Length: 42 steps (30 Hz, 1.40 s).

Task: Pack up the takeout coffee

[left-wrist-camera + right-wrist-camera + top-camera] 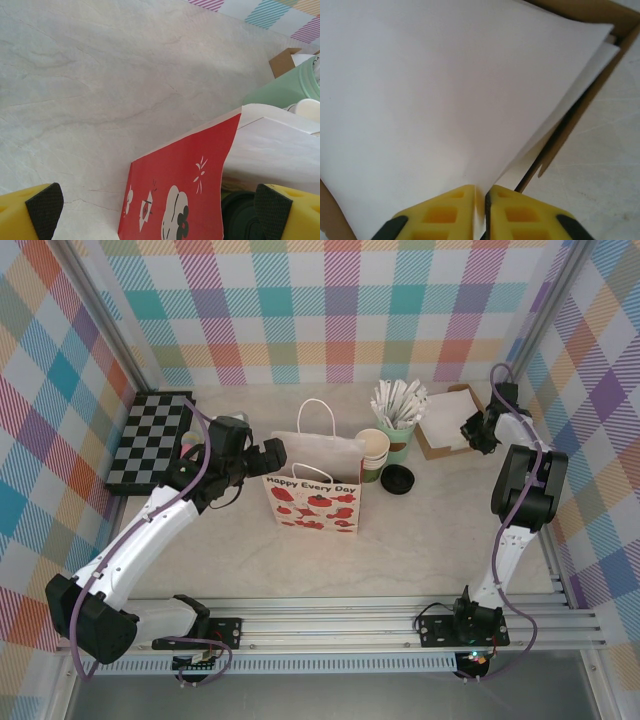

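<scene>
Bottom centre: right gripper (pixel 481 212) pinched a white sheet (pixel 420 100). The left gripper (pixel 159 210) gaped beside the paper bag (pixel 313 498); takeout coffee (pixel 397 479) sat apparently untouched.

Red-and-white bag (pixel 312 502), black-checked board (pixel 150 440)

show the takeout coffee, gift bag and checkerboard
takeout coffee (pixel 397 479), top external view, on its black lid
gift bag (pixel 313 504), top external view, on its printed front
checkerboard (pixel 150 440), top external view, on its middle squares

The words "Happy Every Day" run across the front of the paper bag (pixel 312 508).
</scene>
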Each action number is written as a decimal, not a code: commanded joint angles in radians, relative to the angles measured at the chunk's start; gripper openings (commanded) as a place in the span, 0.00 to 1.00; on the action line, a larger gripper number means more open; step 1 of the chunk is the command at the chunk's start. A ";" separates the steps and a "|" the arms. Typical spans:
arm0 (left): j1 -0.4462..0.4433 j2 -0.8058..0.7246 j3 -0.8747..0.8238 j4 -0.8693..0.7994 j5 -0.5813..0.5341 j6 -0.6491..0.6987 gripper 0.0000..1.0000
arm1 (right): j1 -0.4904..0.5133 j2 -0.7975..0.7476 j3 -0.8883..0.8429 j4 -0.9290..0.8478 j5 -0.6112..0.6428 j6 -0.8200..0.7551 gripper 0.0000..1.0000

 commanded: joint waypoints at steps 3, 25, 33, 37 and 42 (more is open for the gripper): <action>0.014 -0.003 0.021 0.032 0.005 0.008 1.00 | 0.005 -0.063 -0.017 0.130 0.010 -0.050 0.00; 0.010 -0.082 0.141 0.104 0.505 0.447 1.00 | 0.147 -0.808 -0.225 0.263 -0.279 -0.507 0.00; -0.146 0.037 0.329 0.154 0.580 0.664 1.00 | 0.421 -0.888 -0.043 0.106 -0.126 -0.412 0.00; -0.208 0.184 0.529 0.118 0.445 0.687 1.00 | 0.562 -0.879 0.007 0.095 -0.028 -0.398 0.00; -0.252 0.356 0.732 0.074 0.492 0.693 1.00 | 0.657 -0.847 0.034 0.124 0.017 -0.371 0.00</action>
